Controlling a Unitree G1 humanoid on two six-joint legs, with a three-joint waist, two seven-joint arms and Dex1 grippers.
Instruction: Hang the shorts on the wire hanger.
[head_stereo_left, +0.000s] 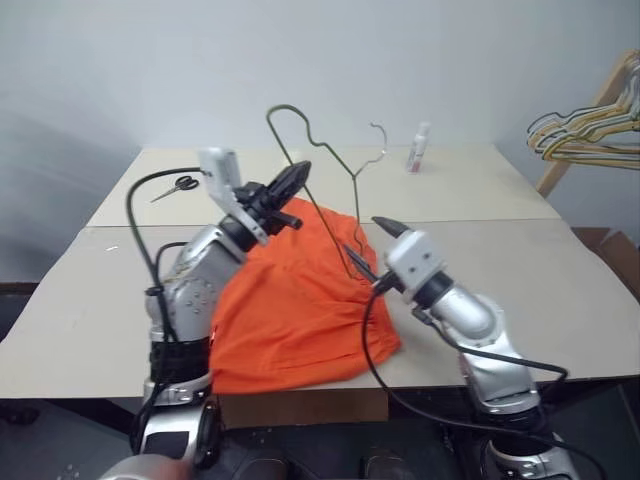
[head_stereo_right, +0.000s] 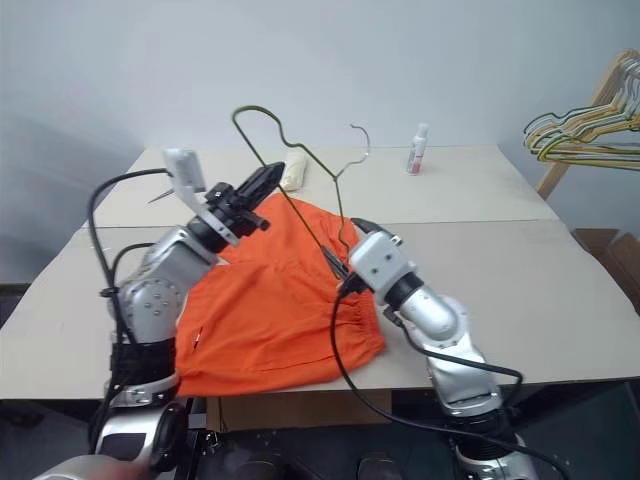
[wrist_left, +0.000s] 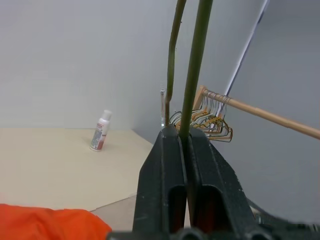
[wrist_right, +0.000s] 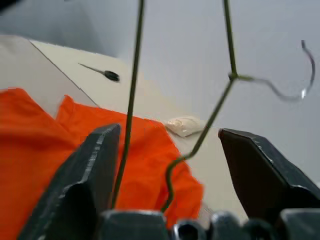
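Note:
The orange shorts (head_stereo_left: 290, 310) lie spread on the table's front edge, between my arms. The wire hanger (wrist_left: 194, 75), thin and olive-grey, stands tilted above them, its hook (head_stereo_left: 378, 140) toward the far side. My left gripper (head_stereo_left: 300, 176) is shut on one of its wires, raised over the shorts' far edge. My right gripper (head_stereo_left: 368, 243) is open beside the shorts' right edge. The hanger's lower wires (wrist_right: 129, 100) run between its fingers (wrist_right: 100, 150) without touching them. Whether the hanger's lowest end is inside the fabric is hidden.
A white bottle (head_stereo_left: 419, 146) stands at the back of the table, scissors (head_stereo_left: 177, 186) lie at the back left, and a small cream bundle (head_stereo_right: 292, 172) sits behind the shorts. A bunch of coloured hangers (head_stereo_left: 585, 130) hangs on a wooden rack beyond the table's right side.

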